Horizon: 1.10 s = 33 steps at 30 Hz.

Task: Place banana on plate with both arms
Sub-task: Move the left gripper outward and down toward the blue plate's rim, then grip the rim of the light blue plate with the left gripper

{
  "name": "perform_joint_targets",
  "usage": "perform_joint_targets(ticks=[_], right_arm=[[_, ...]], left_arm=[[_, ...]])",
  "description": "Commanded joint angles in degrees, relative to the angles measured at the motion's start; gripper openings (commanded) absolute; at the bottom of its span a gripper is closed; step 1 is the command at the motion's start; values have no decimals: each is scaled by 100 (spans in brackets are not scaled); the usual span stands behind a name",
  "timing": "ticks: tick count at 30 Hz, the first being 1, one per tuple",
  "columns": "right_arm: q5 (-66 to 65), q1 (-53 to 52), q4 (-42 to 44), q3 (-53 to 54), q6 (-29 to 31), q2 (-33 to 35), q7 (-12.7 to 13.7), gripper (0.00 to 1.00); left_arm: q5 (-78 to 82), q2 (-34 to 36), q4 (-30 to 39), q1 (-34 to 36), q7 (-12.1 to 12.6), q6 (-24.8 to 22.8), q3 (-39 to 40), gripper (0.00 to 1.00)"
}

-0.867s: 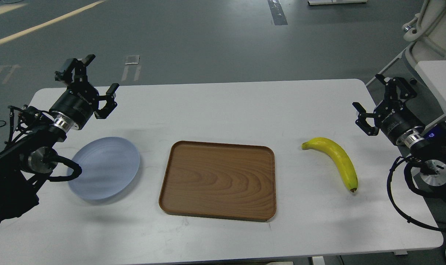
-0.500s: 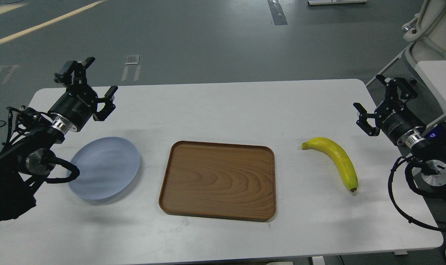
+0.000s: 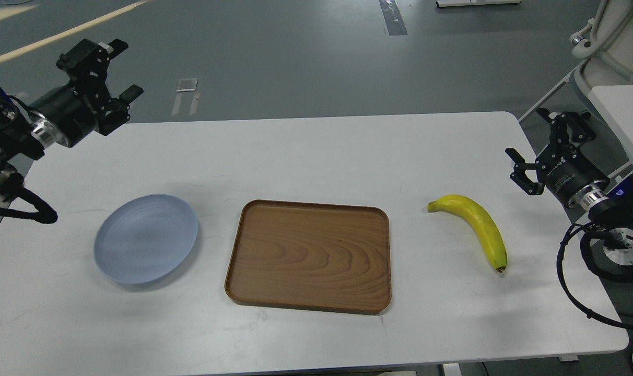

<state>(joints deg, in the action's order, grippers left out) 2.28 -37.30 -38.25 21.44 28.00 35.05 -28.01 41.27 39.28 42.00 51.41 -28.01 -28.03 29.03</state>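
From my seat at the controls I see the white table (image 3: 306, 156) filling most of the view, and in its middle the brown wooden tray (image 3: 308, 256), lying flat with nothing on it. To the left of the tray, apart from it, sits the pale blue plate (image 3: 145, 238) — bare as well. My left arm (image 3: 13, 136) comes in at the far left edge, its gripper (image 3: 105, 70) raised over the table's back-left corner with the two fingers spread and nothing between them. My right arm (image 3: 604, 219) hangs at the table's right edge; its gripper (image 3: 549, 138) is spread too, holding nothing. The banana (image 3: 476, 224) lies on the table right of the tray, near the right gripper but not touching it — well apart from the plate.
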Motion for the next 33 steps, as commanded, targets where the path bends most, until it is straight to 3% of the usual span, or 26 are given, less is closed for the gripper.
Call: perform_joint_targets(ticks=[1, 6, 9, 12, 16, 22, 33], right_arm=[[0, -14, 2, 0, 0, 2, 1, 100], [-9, 4, 11, -9, 0, 2, 1, 100], [-9, 4, 2, -17, 0, -15, 1, 100], [-9, -22, -7, -26, 0, -59, 1, 100], [-9, -49, -7, -26, 0, -68, 1, 100], [-9, -23, -7, -35, 0, -24, 1, 100], [-9, 13, -24, -35, 0, -24, 1, 100]], left_arm=[[1670, 317, 387, 202, 1, 3, 6, 100], [4032, 888, 1274, 63, 1, 3, -99, 100], [5116, 924, 1232, -104, 1, 200, -695, 100], [5224, 932, 917, -219, 1, 867, -1344, 100], [5163, 862, 442, -237, 1, 1168, -1865, 100], [4768, 827, -69, -675, 1, 1177, -1893, 99], [4750, 634, -210, -992, 1, 1230, -1901, 91]])
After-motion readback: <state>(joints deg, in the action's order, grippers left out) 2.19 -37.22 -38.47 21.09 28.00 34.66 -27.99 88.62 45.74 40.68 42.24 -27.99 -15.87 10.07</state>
